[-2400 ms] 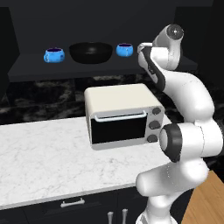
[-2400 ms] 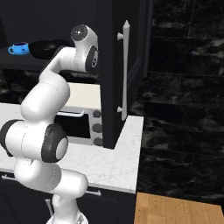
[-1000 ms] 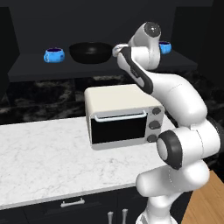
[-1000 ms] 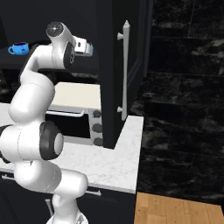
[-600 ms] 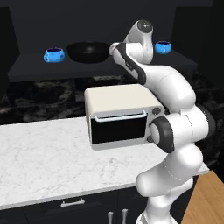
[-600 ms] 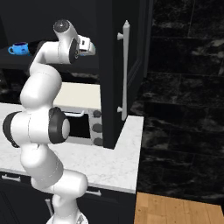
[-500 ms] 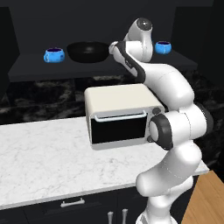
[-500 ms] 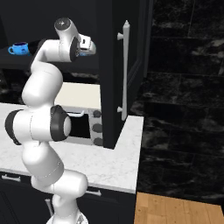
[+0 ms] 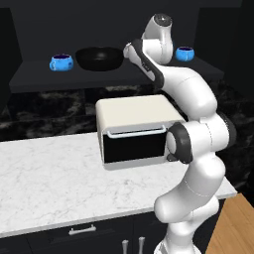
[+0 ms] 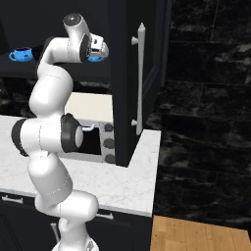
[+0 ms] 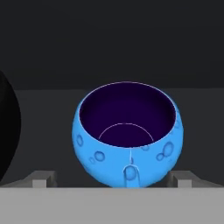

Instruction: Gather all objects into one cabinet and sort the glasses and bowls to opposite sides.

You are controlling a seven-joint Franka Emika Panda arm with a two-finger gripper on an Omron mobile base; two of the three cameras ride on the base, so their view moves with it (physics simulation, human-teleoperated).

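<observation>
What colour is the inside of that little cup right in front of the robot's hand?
Dark purple inside the bright-blue cup, clearest in the hand view.

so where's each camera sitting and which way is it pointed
Left base view: behind the arm on its left, looking forward over the marble counter and toaster oven up to the cabinet; the arm rises at lower right.
Right base view: behind on the right, facing the cabinet's side and door handle; the arm rises at lower left.
Hand view: on the hand, looking along the open gripper at a blue cup.
Both base views share the arm, oven, counter and shelf.
</observation>
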